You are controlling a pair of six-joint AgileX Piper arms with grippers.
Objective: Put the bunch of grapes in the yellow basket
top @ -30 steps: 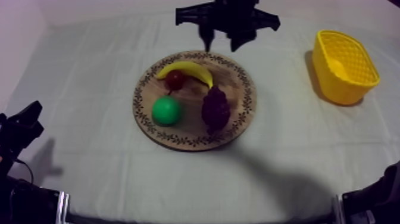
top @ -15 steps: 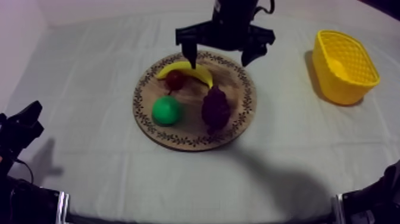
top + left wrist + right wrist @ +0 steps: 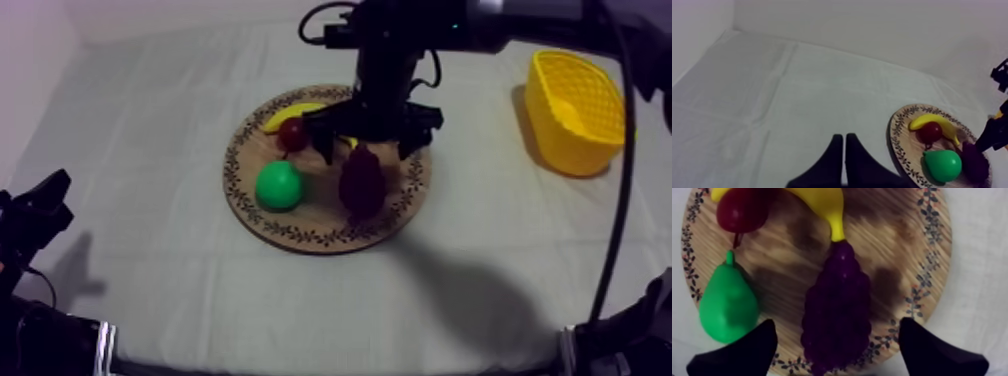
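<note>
The dark purple bunch of grapes (image 3: 362,185) (image 3: 837,308) lies on the right half of the round wooden board (image 3: 300,238) (image 3: 922,263). My right gripper (image 3: 367,150) (image 3: 837,323) hangs open just over the bunch's far end, one finger on each side of the grapes and neither touching. The yellow basket (image 3: 578,110) stands at the table's right. Low at the left my left gripper (image 3: 40,210) (image 3: 844,145) rests shut on nothing, its fingers together as a wedge, far from the board (image 3: 899,145) and the grapes (image 3: 974,162).
On the board also lie a banana (image 3: 285,115) (image 3: 822,203), a small red fruit (image 3: 293,133) (image 3: 742,210) and a green pear (image 3: 279,185) (image 3: 727,305), the pear close to the right gripper's left finger. Bare cloth lies between board and basket.
My right arm has come straight down over the grapes, its fingers spread. The left arm and the fruit have not moved.
</note>
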